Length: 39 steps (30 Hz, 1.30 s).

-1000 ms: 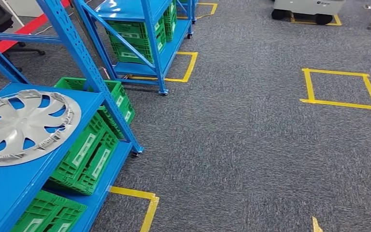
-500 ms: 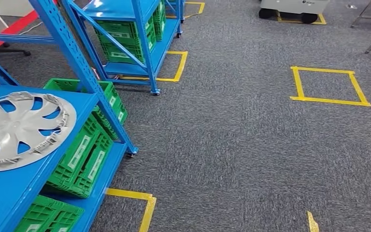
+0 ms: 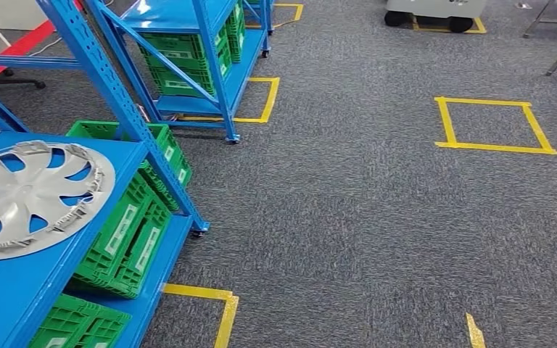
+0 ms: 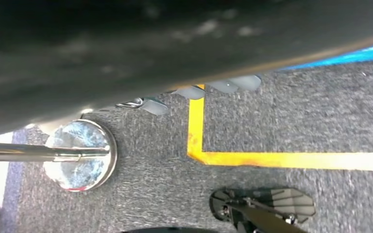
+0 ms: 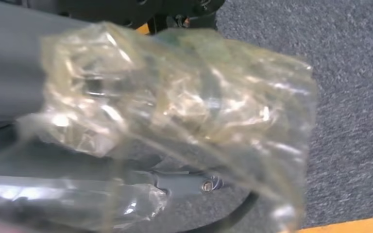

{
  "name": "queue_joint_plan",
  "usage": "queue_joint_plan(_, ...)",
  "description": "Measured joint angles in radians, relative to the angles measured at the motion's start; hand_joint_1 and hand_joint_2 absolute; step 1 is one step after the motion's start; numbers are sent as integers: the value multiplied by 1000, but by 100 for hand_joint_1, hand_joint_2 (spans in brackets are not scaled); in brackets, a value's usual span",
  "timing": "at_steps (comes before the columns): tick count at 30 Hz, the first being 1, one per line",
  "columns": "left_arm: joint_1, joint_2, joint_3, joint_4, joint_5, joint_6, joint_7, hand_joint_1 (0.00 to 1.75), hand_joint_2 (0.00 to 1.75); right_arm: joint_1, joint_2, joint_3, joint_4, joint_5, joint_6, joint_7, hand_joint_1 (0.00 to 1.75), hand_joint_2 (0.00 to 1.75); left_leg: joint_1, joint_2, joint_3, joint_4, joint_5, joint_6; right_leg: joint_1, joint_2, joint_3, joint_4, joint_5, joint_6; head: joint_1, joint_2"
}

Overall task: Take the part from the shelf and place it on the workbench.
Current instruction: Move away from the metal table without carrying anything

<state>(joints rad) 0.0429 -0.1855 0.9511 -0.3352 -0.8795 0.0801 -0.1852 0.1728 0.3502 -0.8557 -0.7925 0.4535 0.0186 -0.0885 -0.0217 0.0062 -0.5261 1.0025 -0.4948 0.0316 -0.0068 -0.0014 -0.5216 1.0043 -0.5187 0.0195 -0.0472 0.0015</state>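
Your robot is standing beside the blue steel shelf (image 3: 22, 286), where the silver plastic wheel cover (image 3: 29, 196) is lying flat and untouched on the top deck. You are looking at the approach step, judged by the layout. The right hand (image 5: 141, 141) is hanging wrapped in crinkled clear film; whether its fingers are apart is unclear. Next, you are needing to face the shelf and reach in.

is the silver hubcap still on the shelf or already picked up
On the shelf. The silver plastic wheel cover lies flat on the blue metal shelf, no hand on it.
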Motion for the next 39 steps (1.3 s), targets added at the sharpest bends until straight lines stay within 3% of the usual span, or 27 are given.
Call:
queue_joint_plan(1, 0, 0, 0, 0, 0, 0, 0, 0, 0, 0, 0, -1, 0, 0, 0, 0, 0, 0, 0, 0, 0, -1, 1, 4, 1, 0, -1, 0, 1, 1, 0, 0)
queue_joint_plan(4, 0, 0, 1, -2, 0, 0, 0, 0, 0, 0, 0, -2, 0, 2, 0, 0, 0, 0, 3, 0, 1, -4, 4, 1, 5, 0, -1, 1, 0, -2, 0, 0)
queue_joint_plan(11, 0, 0, 6, -6, -3, -16, -4, 0, 0, -1, 0, -8, 2, 16, -1, -6, 0, 0, 8, 0, 1, -8, 7, -18, 9, -1, -2, 2, -1, -10, 0, 0)
queue_joint_plan(17, 0, 0, 8, -7, -17, -21, -6, 0, 0, -2, 0, -13, 5, 28, 0, -12, 0, 0, 8, 0, 1, -8, 5, -22, 8, -1, -8, 2, -1, -10, 1, 0)
queue_joint_plan(39, -2, 0, 27, -8, -45, -14, -6, 0, 0, -10, 0, -33, 15, 44, 0, -20, 0, 0, 5, 0, 0, -7, 5, -22, 4, -1, -4, 1, 0, -9, 1, 0)
